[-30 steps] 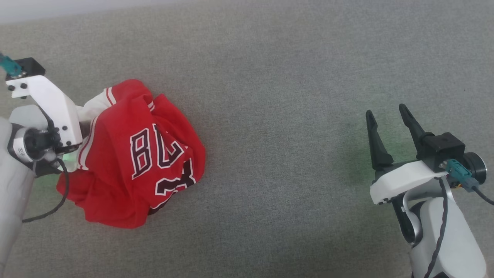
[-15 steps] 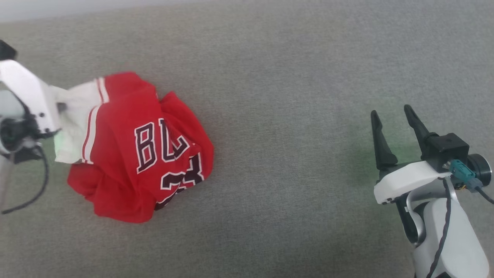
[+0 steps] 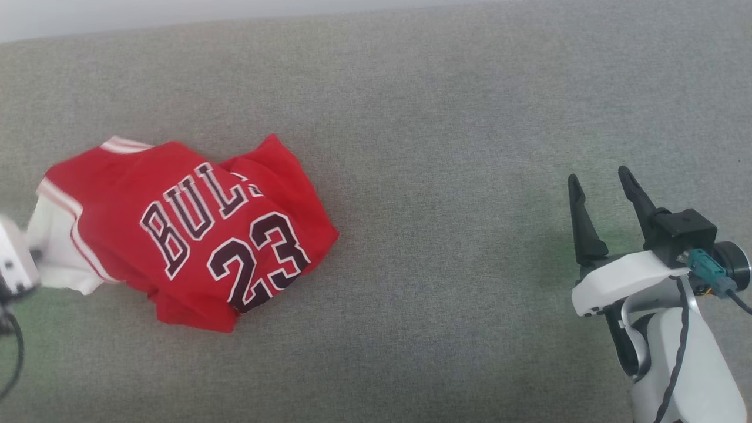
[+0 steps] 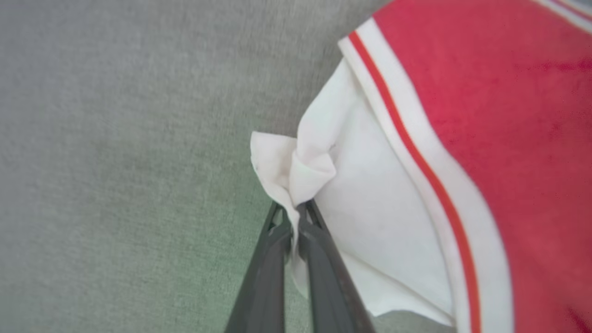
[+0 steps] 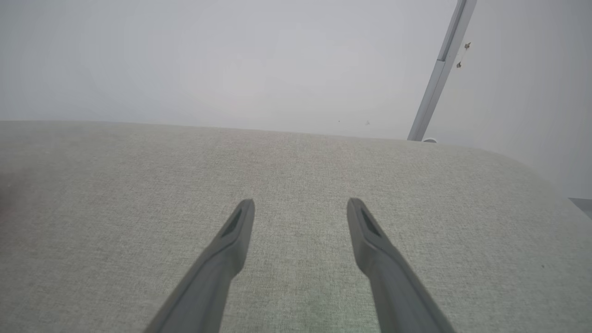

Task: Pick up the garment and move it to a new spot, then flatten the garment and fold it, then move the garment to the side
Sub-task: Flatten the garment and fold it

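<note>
The garment (image 3: 188,235), a red jersey with black white-outlined "BULLS 23" lettering facing up, lies partly spread at the left of the grey fabric surface (image 3: 446,176). Its white sleeve (image 3: 56,252) is stretched toward the left edge. In the left wrist view my left gripper (image 4: 296,210) is shut on a bunched corner of that white sleeve (image 4: 370,199), with the striped trim and red body (image 4: 522,138) to the right. My right gripper (image 3: 596,179) hovers open and empty at the right, far from the garment; its fingers (image 5: 236,226) point across bare fabric.
The grey surface ends at a pale wall along its far edge (image 3: 176,14). In the right wrist view a slanted metal bar (image 5: 439,69) stands beyond the surface's rounded far corner.
My left arm has pulled the white sleeve leftward, almost out of the head view. The crumpled garment has opened out, so most of the "BULLS 23" lettering now shows. The right gripper has barely moved.
</note>
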You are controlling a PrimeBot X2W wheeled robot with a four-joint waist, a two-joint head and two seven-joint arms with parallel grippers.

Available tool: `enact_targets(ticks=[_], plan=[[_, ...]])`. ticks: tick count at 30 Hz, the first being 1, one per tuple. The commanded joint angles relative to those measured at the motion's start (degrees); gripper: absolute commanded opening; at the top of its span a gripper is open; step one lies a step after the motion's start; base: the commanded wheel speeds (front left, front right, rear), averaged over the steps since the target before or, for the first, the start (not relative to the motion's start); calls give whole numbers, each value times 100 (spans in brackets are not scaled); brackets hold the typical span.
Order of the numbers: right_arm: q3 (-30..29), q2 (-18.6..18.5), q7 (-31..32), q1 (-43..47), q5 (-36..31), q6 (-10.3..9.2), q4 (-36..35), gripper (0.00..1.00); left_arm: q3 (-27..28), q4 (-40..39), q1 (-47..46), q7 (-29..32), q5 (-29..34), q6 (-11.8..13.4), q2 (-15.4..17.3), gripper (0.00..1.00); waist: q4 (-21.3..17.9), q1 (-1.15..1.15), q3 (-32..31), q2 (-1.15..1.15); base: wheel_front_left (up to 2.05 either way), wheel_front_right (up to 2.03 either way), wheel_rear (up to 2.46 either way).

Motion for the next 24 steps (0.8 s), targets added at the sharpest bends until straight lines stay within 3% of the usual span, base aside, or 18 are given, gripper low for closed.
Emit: enact_targets(ticks=[1, 7, 8, 9, 10, 16, 24], plan=[[17, 23, 14, 22, 16, 0, -21, 100, 31, 7, 87, -30, -59, 36, -14, 0, -2, 0, -6, 0, 0, 0, 0], [46, 35, -4, 38, 53, 0, 51, 100, -9, 5, 722, -98, -245, 165, -361, 0, 23, 0, -72, 0, 0, 0, 0], [67, 39, 2, 38, 62, 0, 65, 100, 4, -44, 761, -146, -249, 137, -405, 23, 30, 0, -91, 0, 0, 0, 0], [78, 39, 9, 40, 75, 0, 81, 100, 31, -102, 776, -250, -243, 117, -441, 90, 41, 0, -116, 0, 0, 0, 0], [89, 38, 18, 40, 82, 0, 95, 100, 78, -145, 784, -338, -267, 111, -455, 100, 53, 0, -148, 0, 0, 0, 0], [202, -11, 55, 140, 116, 0, 180, 100, 274, -592, 985, -1069, -190, -81, -334, 100, 175, 0, -443, 0, 0, 0, 0], [271, -104, 124, 347, 144, 0, 201, 100, 377, -1536, 1697, -2702, 300, -435, -258, 100, 355, 0, -901, 0, 0, 0, 0]])
